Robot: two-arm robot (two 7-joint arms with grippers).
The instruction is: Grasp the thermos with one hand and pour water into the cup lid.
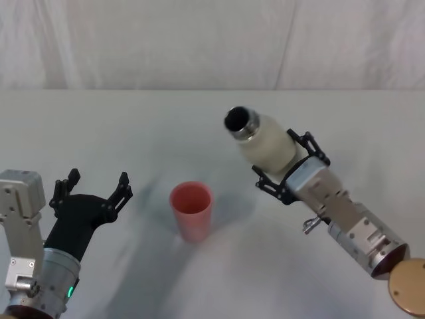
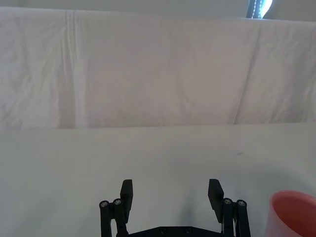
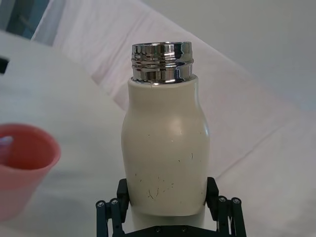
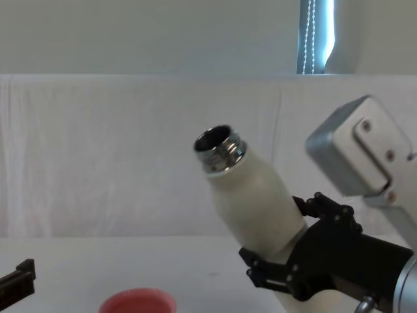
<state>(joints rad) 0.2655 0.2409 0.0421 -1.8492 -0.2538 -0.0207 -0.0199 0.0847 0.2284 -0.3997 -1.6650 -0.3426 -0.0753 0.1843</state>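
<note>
Aloft, one thermos (image 1: 265,143) tilts in right gripper (image 1: 287,167), one cup lid (image 1: 191,210) below.

bare table (image 1: 119,126) around cup lid (image 1: 191,211)

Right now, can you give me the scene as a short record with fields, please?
thermos: cream-white thermos, lifted off the table, tilted with its open steel neck toward the robot's left
holder: right tool, shut on the thermos body
cup lid: salmon cup lid, upright on the white table, left of the thermos mouth
left tool: left tool, open, beside the cup lid, holding nothing
</note>
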